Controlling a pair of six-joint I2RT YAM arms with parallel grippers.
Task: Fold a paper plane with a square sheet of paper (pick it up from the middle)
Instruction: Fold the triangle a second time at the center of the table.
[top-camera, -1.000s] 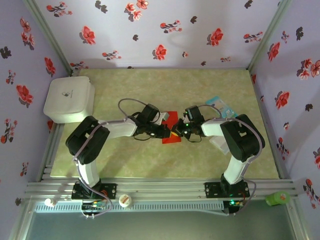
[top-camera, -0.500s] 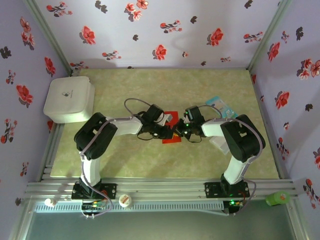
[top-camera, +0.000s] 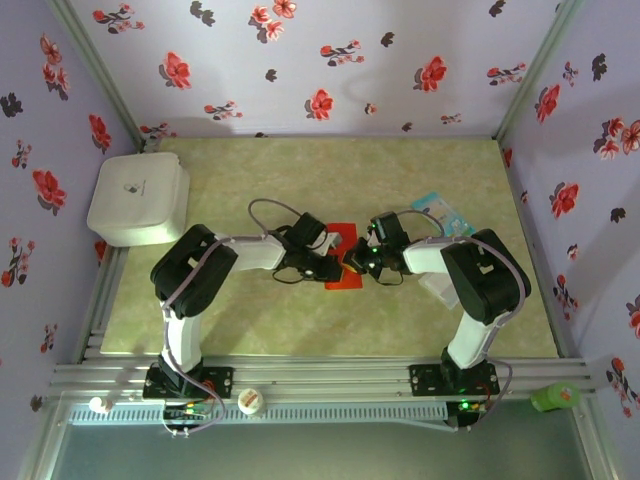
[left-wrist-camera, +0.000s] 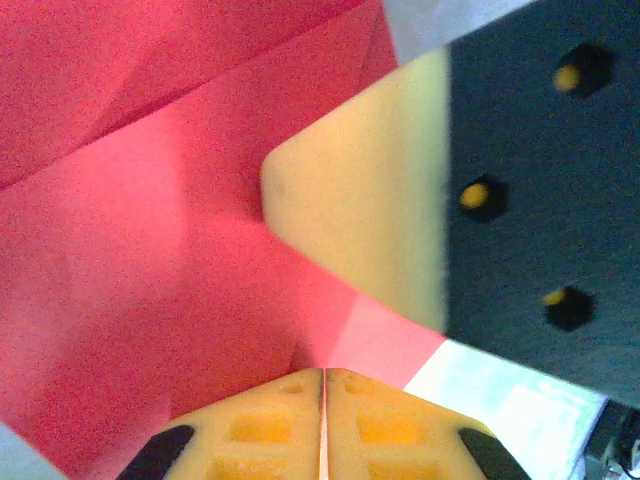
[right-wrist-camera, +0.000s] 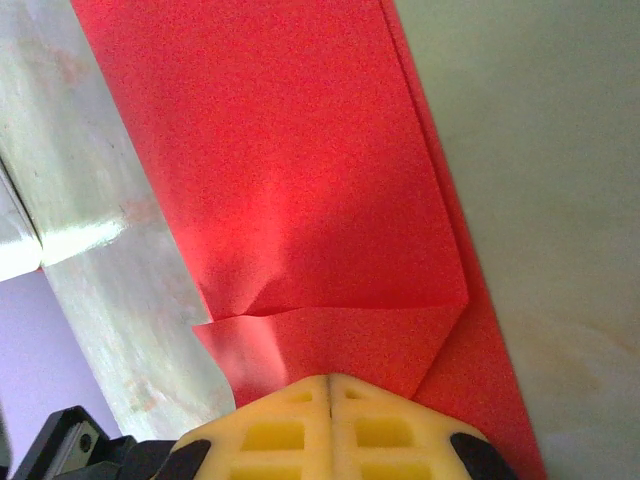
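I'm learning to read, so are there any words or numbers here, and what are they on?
No text here can be read.
Square white plastic box: small grey mark on its lid, too blurred to read.
Light-blue-and-white packet: any print is too small to read.
Bright red paper sheet: plain, no text.

Both arms rise from their near bases and bend inward, forearms held low toward the middle. The left gripper and right gripper meet almost tip to tip. Only the right one's yellow pads are pressed together without a gap.
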